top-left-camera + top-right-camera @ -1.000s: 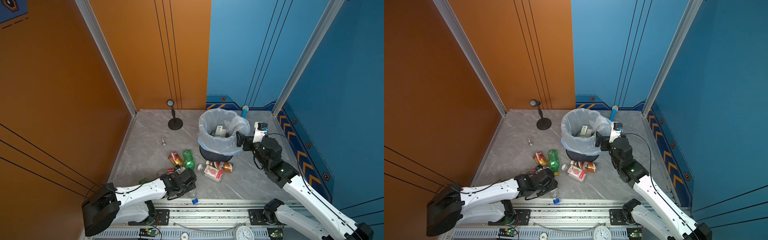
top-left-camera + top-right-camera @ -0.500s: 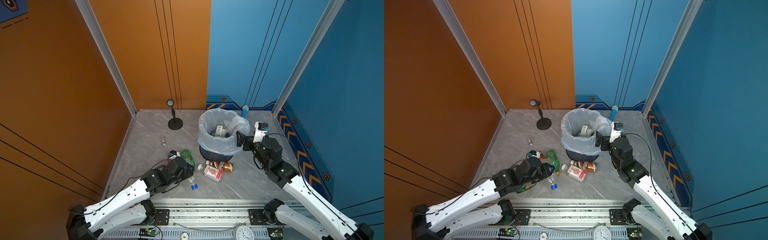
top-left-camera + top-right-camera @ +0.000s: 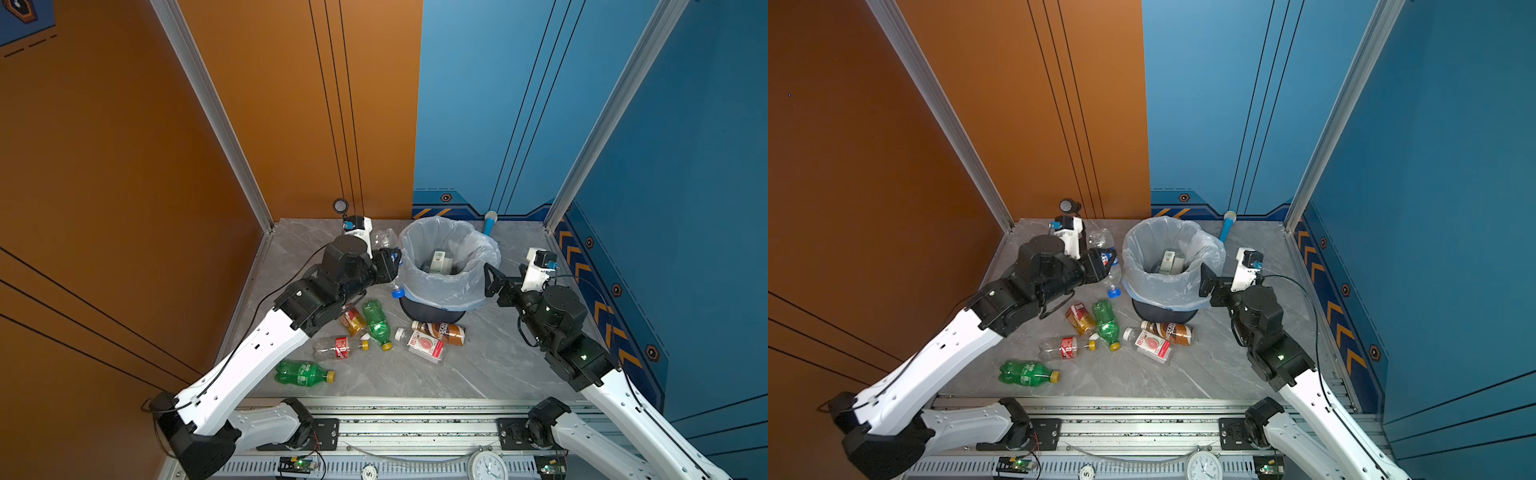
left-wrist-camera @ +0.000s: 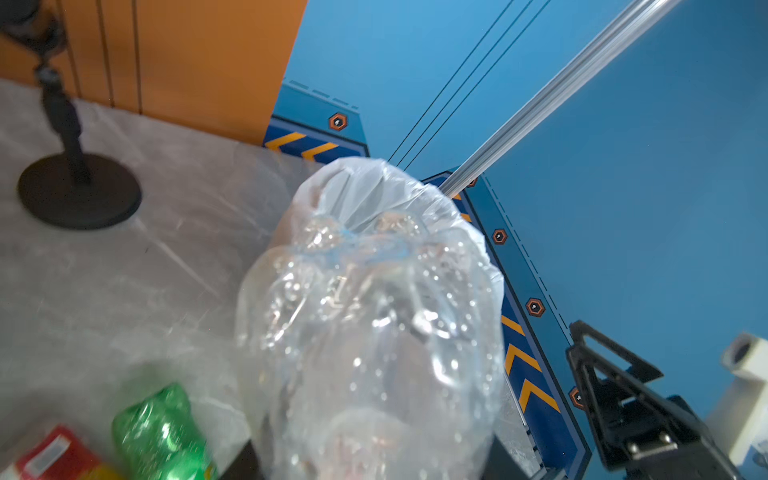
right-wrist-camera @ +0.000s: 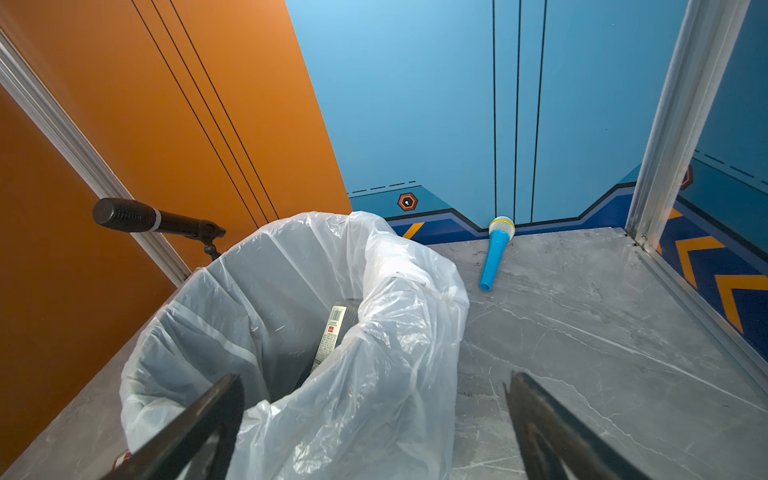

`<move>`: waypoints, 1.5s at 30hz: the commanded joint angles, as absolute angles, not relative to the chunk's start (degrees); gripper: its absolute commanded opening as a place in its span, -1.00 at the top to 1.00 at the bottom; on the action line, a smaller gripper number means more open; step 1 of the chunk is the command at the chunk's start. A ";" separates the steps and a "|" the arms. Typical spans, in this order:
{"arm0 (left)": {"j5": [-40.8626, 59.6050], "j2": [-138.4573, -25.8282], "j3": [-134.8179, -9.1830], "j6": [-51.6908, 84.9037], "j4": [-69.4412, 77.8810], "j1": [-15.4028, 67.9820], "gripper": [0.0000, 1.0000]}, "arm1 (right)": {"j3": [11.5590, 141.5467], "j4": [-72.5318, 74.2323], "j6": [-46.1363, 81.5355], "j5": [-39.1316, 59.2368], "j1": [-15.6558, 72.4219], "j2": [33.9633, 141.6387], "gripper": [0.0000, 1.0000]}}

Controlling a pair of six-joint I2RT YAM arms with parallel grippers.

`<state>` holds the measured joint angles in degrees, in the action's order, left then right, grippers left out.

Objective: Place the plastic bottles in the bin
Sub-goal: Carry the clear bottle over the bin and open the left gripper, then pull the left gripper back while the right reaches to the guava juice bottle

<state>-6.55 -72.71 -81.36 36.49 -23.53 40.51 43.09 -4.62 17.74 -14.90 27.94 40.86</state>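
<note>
My left gripper point(image 3: 390, 264) is up off the floor now, clamped shut on the clear bottle point(image 4: 374, 332) it was reaching for down by the front rail a second ago. The bottle sits just beside the left wall of the bin point(image 3: 457, 286), outside the rim. Its blue cap sticks out on the near side of the jaws and its clear body on the far side.

With that arm swung away, two bottles it covered show on the floor: a green bottle point(image 3: 305, 372) nearest the rail and a red-label bottle point(image 3: 338, 347) just behind it. The amber bottle point(image 3: 353, 320), second green bottle point(image 3: 377, 324), white-capped bottle point(image 3: 424, 345) and brown bottle point(image 3: 440, 332) lie where they did, in front of the bin. One labelled bottle point(image 3: 438, 262) lies inside the bag.

My right gripper point(image 3: 491, 279) has moved only slightly: jaws wide apart, empty, at the bin's right rim.
</note>
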 commanded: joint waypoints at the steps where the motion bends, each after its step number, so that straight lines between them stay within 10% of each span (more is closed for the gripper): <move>1: -2.77 -80.63 -90.14 26.84 -20.16 40.48 0.04 | 41.21 -8.41 19.11 -15.78 27.29 37.82 -1.00; 16: 2.32 -107.76 -117.56 21.78 -23.73 41.34 0.02 | 40.61 -12.38 19.66 -15.06 25.77 34.26 -0.99; 18: 2.83 -108.19 -117.77 21.96 -23.90 41.38 -0.17 | 40.75 -12.56 19.64 -14.50 25.66 34.48 -0.99; 21: 2.85 -107.89 -117.78 21.73 -24.45 41.33 -0.96 | 41.04 -12.99 19.53 -13.52 25.50 34.85 -0.99; 26: 0.71 -102.90 -115.88 20.37 -24.53 41.44 -0.95 | 41.53 -13.94 19.31 -12.74 25.49 34.99 -0.99; 45: -25.73 -56.06 -49.74 37.34 -15.78 38.69 -0.95 | 46.32 -17.50 19.69 -5.31 27.26 42.18 -0.99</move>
